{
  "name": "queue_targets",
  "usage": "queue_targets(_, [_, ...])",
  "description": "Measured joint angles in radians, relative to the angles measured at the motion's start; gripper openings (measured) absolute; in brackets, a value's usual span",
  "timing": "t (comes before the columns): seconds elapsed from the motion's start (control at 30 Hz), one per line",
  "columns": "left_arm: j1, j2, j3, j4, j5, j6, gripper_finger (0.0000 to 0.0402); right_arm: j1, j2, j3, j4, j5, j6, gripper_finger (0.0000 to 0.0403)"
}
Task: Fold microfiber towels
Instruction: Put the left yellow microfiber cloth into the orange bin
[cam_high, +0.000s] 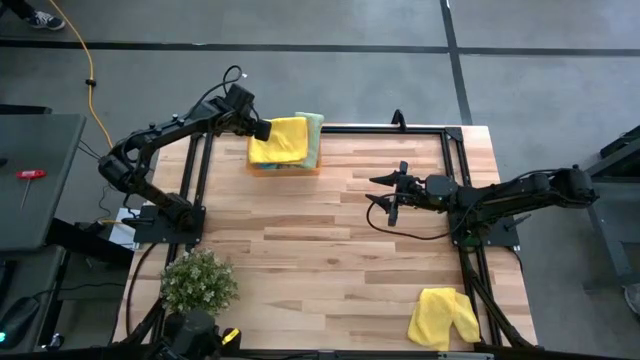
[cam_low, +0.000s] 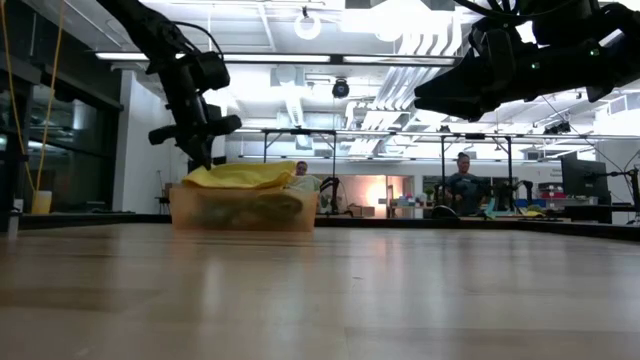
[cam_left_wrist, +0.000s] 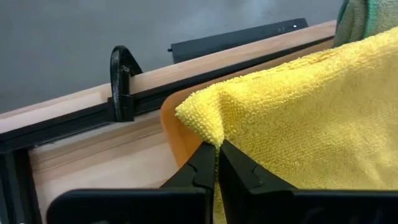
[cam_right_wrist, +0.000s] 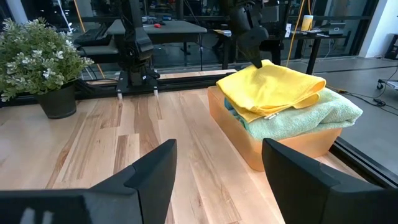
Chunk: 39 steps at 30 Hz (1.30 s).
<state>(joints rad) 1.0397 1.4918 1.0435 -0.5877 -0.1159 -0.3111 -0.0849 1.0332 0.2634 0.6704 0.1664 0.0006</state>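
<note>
At the table's left near corner a small bushy plant (cam_high: 199, 281) stands in its dark pot. The left arm reaches from the left edge toward the far side, and the left gripper (cam_left_wrist: 217, 163) is pinched shut on the corner of a folded yellow towel (cam_high: 279, 140), with the cloth's edge caught between its two dark fingers (cam_left_wrist: 239, 171). That yellow towel lies on top of a stack in the orange tray (cam_right_wrist: 283, 146), which sits at the table's far edge, left of centre; directly under it is a light green towel (cam_right_wrist: 303, 113), and a sliver of teal-blue cloth (cam_right_wrist: 231, 110) shows beneath both at the tray's rim. A black clamp (cam_left_wrist: 120, 81) grips the table's frame just beyond the tray. Further right, the right gripper (cam_high: 388, 196) hangs above bare wood near the table's middle, well apart from the tray, its fingers spread wide and holding nothing. At the right near corner a second yellow towel (cam_high: 444, 318) lies loosely crumpled on the table (cam_high: 330, 250), apart from both grippers.
</note>
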Motion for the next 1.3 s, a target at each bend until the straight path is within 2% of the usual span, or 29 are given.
queue_targets(0.33, [-0.002, 0.003, 0.000, 0.016, -0.001, 0.008, 0.0000, 0.000, 0.000, 0.000, 0.000, 0.000, 0.000, 0.0228])
queue_targets(0.53, [-0.016, 0.063, 0.000, 0.020, -0.012, 0.036, 0.0009, 0.000, 0.000, 0.000, 0.000, 0.000, 0.000, 0.0228])
queue_targets(0.77, [-0.043, 0.132, -0.001, 0.064, -0.094, 0.109, 0.0088, 0.000, 0.000, 0.000, 0.000, 0.000, 0.000, 0.0228])
queue_targets(0.97, [-0.034, 0.056, -0.001, 0.058, -0.124, 0.140, 0.0152, 0.000, 0.000, 0.000, 0.000, 0.000, -0.006, 0.0228])
queue_targets(1.1, [-0.032, -0.008, -0.001, 0.064, -0.146, 0.129, 0.0177, 0.000, 0.000, 0.000, 0.000, 0.000, -0.001, 0.0228])
queue_targets(1.17, [-0.032, -0.026, -0.001, 0.090, -0.107, 0.115, 0.0182, 0.000, 0.000, 0.000, 0.000, 0.000, -0.001, 0.0228])
queue_targets(1.3, [-0.064, -0.027, -0.001, 0.218, 0.046, 0.077, 0.0183, 0.000, 0.000, 0.000, 0.001, 0.000, 0.000, 0.0228])
